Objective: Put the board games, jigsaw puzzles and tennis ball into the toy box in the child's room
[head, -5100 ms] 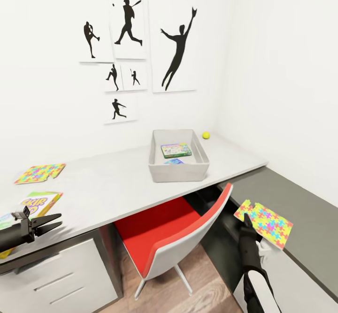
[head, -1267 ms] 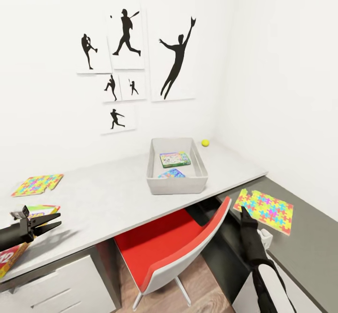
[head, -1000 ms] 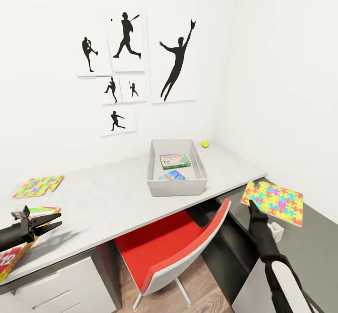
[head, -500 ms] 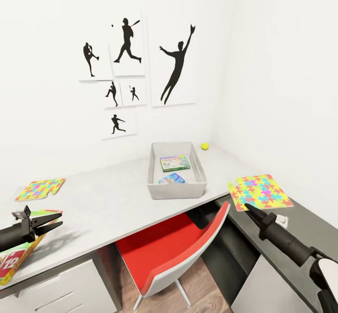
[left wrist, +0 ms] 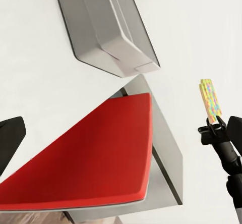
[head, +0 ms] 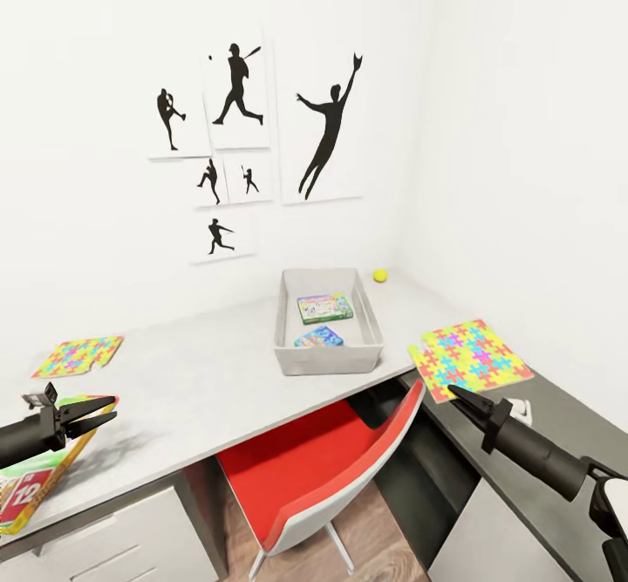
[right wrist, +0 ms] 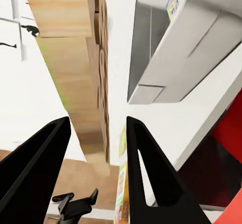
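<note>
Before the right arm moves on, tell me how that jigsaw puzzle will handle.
The jigsaw puzzle, gripped at one edge by the right gripper, juts out flat without sagging, so it is probably stiff and light. A thin sheet held at its rim may pivot or slip if swung fast.

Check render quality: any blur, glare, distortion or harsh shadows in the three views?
Head view: sharp, flat even light, soft shadow under the left gripper on the table, walls near blown-out white. Left wrist view: crisp, heavily tilted, red chair clean. Right wrist view: jigsaw puzzle underside close and blurred, fingers black silhouettes.
</note>
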Controlling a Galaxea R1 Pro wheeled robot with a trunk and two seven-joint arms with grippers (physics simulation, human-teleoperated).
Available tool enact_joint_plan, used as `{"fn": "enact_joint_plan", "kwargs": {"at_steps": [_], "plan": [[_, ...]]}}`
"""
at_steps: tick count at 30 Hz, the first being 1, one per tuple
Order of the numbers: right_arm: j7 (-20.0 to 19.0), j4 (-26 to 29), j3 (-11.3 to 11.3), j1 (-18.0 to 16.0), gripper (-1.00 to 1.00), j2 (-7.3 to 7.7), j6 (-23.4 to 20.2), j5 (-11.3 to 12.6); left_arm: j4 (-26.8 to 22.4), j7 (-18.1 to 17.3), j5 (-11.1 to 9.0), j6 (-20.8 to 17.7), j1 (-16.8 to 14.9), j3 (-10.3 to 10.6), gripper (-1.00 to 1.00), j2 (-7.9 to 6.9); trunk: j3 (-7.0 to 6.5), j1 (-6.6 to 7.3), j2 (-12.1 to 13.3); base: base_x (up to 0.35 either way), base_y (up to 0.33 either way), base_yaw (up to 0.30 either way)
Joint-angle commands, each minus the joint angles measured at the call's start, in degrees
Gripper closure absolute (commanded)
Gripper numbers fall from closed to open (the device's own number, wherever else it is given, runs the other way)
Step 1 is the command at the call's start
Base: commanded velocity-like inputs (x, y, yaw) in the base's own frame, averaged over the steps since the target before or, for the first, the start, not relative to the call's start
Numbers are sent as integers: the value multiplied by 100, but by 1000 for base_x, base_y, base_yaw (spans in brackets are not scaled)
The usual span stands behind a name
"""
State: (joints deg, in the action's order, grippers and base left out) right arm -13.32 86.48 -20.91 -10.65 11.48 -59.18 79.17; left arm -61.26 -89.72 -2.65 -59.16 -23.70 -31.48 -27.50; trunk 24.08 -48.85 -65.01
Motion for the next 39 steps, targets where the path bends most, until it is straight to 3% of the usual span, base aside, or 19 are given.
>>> {"fn": "enact_joint_plan", "kwargs": {"at_steps": [1, 18, 28, 30, 35, 39], "plan": [[-56, 9, -6, -3, 100, 1, -23, -66, 0, -28, 10, -61, -3, 0, -100, -1, -12, 22, 38, 0, 0, 0], [-65, 35, 6, 1, 100, 46, -47, -60, 0, -28, 10, -61, -3, 17, -100, -6, -317, 396, 720, 0, 0, 2], [-60, 204, 188, 1, 100, 63, -49, -63, 0, -28, 10, -61, -3, 30, -100, -2, -497, 615, 1121, 0, 0, 230], [-63, 207, 208, 1, 100, 68, -50, -66, 0, -28, 14, -61, -3, 118, -100, -6, -533, 659, 1201, 0, 0, 287], [-65, 211, 225, 1, 100, 78, -57, -68, 5, -28, 18, -61, -3, 692, -100, -4, -623, 769, 1401, 0, 0, 289], [-66, 219, 229, 1, 100, 75, -61, -67, 17, -28, 18, -57, -3, 907, -100, -6, -694, 857, 1562, 0, 0, 291]]}}
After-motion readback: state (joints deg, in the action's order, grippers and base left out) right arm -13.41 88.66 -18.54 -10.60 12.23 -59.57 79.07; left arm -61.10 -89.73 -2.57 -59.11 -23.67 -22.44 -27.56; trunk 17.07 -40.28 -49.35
